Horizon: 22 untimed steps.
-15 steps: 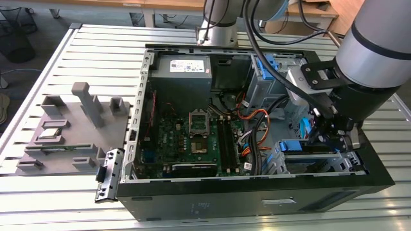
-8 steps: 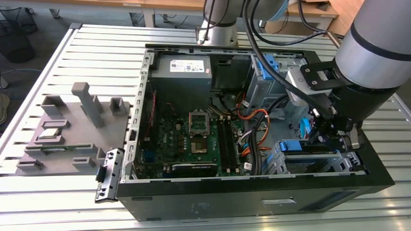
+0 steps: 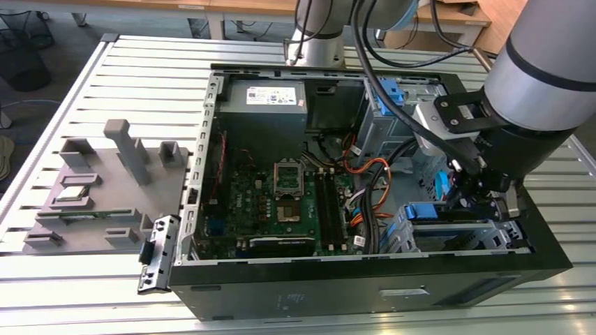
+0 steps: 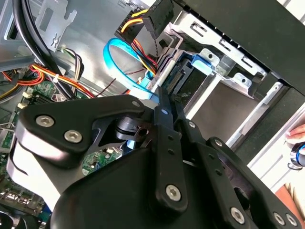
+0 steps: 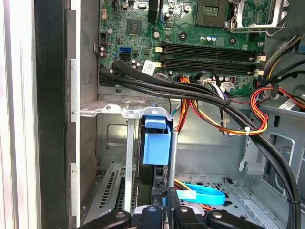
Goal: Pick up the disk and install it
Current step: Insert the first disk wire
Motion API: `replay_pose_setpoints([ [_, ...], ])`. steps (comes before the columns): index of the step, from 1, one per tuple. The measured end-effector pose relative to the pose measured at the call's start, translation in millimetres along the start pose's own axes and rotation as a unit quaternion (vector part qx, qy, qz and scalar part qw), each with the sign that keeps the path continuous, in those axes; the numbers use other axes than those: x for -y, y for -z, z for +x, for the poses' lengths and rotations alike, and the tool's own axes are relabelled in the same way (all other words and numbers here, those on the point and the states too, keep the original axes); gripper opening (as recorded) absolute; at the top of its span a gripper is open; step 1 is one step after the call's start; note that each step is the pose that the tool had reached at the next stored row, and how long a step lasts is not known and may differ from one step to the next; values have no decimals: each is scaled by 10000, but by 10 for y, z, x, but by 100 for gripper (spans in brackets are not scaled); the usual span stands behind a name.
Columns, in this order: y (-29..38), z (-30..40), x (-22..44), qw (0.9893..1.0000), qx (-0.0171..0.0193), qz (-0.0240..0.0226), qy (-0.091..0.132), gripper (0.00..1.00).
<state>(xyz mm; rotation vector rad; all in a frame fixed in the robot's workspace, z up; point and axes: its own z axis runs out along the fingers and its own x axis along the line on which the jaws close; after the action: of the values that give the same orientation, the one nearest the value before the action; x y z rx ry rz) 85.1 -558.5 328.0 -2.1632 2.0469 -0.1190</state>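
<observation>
The disk (image 3: 434, 211) stands on edge in the metal drive cage (image 3: 465, 241) at the front corner of the open computer case, on the exterior view's right. Its blue plastic frame (image 5: 156, 143) shows in the first wrist view, and its dark side (image 4: 185, 80) in the second. My gripper (image 3: 470, 202) reaches down into the case just beside the cage. The fingers (image 4: 164, 112) are nearly closed with a small gap, and their tips (image 5: 168, 193) sit against the disk's edge. I cannot tell whether they pinch any part of it.
Thick black cables (image 3: 368, 105) and orange-yellow wires (image 5: 224, 126) run close by the arm. A blue flat cable (image 4: 114, 57) loops near the cage. The motherboard (image 3: 279, 202) and power supply (image 3: 265, 105) fill the case. A grey parts fixture (image 3: 93, 188) lies outside. A hand (image 4: 298, 138) is nearby.
</observation>
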Motion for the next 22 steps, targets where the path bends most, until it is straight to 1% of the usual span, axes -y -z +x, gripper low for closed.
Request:
replay_pose_setpoints([
  [6, -5, 0, -1, 10000, 4, 0, -1, 16],
  [7, -13, 0, -2, 10000, 14, 2, -2, 17],
  [9, -13, 0, -2, 10000, 11, 2, -2, 17],
  [10, -8, 0, -1, 10000, 7, 1, -1, 24],
  [14, 2, 0, 0, 10000, 3, 0, 0, 24],
  [17, 49, -3, 9, 10000, 5, 1, -1, 24],
  [22, 169, -9, 29, 10000, 4, 1, -1, 24],
])
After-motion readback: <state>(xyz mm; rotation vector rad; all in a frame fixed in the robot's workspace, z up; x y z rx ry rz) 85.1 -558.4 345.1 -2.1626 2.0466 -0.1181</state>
